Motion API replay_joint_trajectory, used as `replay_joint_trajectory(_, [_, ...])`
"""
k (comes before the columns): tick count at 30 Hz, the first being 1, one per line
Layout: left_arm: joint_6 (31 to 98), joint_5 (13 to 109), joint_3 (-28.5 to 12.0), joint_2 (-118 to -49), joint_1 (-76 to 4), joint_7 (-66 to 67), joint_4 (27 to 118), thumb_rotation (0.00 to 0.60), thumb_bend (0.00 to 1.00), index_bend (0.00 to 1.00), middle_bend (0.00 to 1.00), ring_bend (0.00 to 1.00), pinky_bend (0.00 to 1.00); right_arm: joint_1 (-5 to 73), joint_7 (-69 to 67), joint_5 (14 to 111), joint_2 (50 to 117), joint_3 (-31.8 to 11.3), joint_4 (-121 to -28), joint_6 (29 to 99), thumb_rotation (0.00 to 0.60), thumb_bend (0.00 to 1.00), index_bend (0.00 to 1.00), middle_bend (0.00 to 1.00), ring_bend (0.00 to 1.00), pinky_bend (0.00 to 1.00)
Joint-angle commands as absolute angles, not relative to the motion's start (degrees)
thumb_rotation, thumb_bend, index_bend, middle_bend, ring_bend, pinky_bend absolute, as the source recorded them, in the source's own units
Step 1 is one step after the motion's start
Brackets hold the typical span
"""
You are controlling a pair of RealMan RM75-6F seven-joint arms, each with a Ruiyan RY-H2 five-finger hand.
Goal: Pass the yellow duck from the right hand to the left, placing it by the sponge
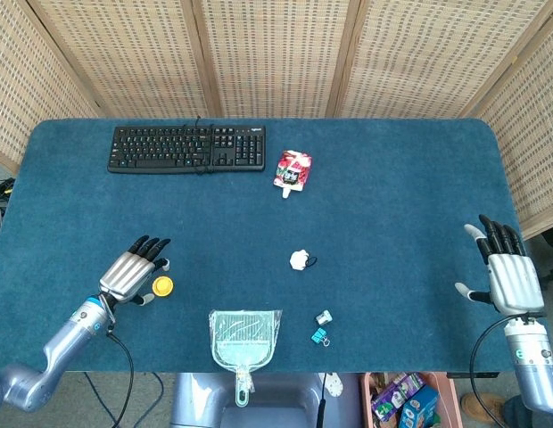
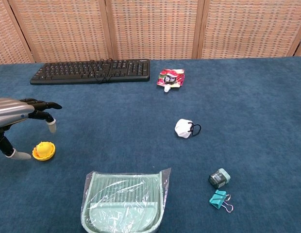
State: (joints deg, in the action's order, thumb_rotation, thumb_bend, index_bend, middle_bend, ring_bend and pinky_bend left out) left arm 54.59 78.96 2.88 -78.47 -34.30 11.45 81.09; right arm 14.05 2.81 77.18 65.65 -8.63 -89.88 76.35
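Head view: the duck (image 1: 161, 285) lies on the table (image 1: 392, 205) near the front-left, just right of the left hand (image 1: 129, 276), whose fingers are spread and hold nothing. The right hand (image 1: 506, 278) hovers at the far right edge, fingers apart, empty.

Chest view: the duck (image 2: 43, 150) is a small rounded yellow lump sitting on a yellow scalloped base (possibly the sponge; I cannot tell). It looks light, smooth and probably squashy, so a gentle pinch across its body should do. The left hand (image 2: 17, 116) is just to the left of it, not touching.
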Motion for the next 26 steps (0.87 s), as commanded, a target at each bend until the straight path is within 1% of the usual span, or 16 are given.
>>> replay_joint_trajectory(1, [54.7, 79.6, 2.8, -78.1, -34.1, 10.4, 81.3, 0.600, 0.15, 0.21, 0.00, 0.00, 0.00, 14.1, 2.8, 77.2, 65.7, -8.6, -89.9, 76.3, 0.600, 0.00, 0.01, 0.00, 0.00, 0.00])
replay_joint_trajectory(4, [55.8, 80.8, 2.6, -77.1, -33.9, 8.3, 82.3, 0.600, 0.14, 0.12, 0.00, 0.00, 0.00, 14.0, 2.8, 77.3, 65.7, -8.6, -89.9, 76.3, 0.600, 0.00, 0.01, 0.00, 0.00, 0.00])
replay_joint_trajectory(6, [57.1, 81.6, 2.3, -76.4, -33.5, 7.0, 83.0, 0.600, 0.08, 0.03, 0.00, 0.00, 0.00, 14.0, 2.8, 77.3, 65.6, -8.6, -90.0, 76.3, 0.600, 0.00, 0.01, 0.00, 0.00, 0.00])
replay_joint_trajectory(8, [61.0, 82.9, 1.5, -74.9, -32.1, 4.6, 84.4, 0.600, 0.02, 0.00, 0.00, 0.00, 0.00, 14.0, 2.8, 77.3, 65.6, -8.7, -90.0, 76.5, 0.600, 0.00, 0.01, 0.00, 0.00, 0.00])
replay_joint_trajectory(11, [66.0, 82.9, 0.6, -72.6, -29.7, 3.1, 86.8, 0.600, 0.00, 0.00, 0.00, 0.00, 0.00, 14.0, 2.7, 77.4, 65.6, -8.7, -90.0, 76.6, 0.600, 0.00, 0.01, 0.00, 0.00, 0.00])
replay_joint_trajectory(13, [71.3, 82.1, -0.4, -70.4, -26.8, 3.8, 89.1, 0.600, 0.00, 0.00, 0.00, 0.00, 0.00, 13.9, 2.7, 77.6, 65.5, -8.7, -90.0, 76.8, 0.600, 0.00, 0.01, 0.00, 0.00, 0.00])
replay_joint_trajectory(17, [80.8, 78.8, -2.2, -68.9, -21.4, 11.5, 91.8, 0.600, 0.00, 0.00, 0.00, 0.00, 0.00, 13.5, 3.4, 78.1, 65.5, -8.8, -89.6, 78.0, 0.600, 0.00, 0.01, 0.00, 0.00, 0.00])
replay_joint_trajectory(18, [82.1, 77.9, -2.6, -68.9, -20.6, 12.4, 92.4, 0.600, 0.00, 0.00, 0.00, 0.00, 0.00, 13.5, 3.6, 78.1, 65.5, -8.8, -89.5, 78.3, 0.600, 0.00, 0.00, 0.00, 0.00, 0.00])
replay_joint_trajectory(19, [85.6, 74.9, -3.7, -69.0, -17.9, 12.3, 94.4, 0.600, 0.00, 0.00, 0.00, 0.00, 0.00, 13.2, 4.5, 78.3, 65.7, -9.0, -89.1, 79.2, 0.600, 0.00, 0.00, 0.00, 0.00, 0.00])
replay_joint_trajectory(22, [86.7, 73.8, -3.7, -68.8, -16.3, 12.9, 96.3, 0.600, 0.00, 0.00, 0.00, 0.00, 0.00, 13.0, 5.4, 78.0, 66.1, -9.2, -89.2, 80.0, 0.600, 0.00, 0.00, 0.00, 0.00, 0.00])
replay_joint_trajectory(26, [84.3, 73.5, -3.2, -68.6, -16.2, 13.6, 96.4, 0.600, 0.00, 0.00, 0.00, 0.00, 0.00, 12.9, 6.1, 77.2, 66.2, -9.4, -89.2, 79.9, 0.600, 0.00, 0.00, 0.00, 0.00, 0.00])
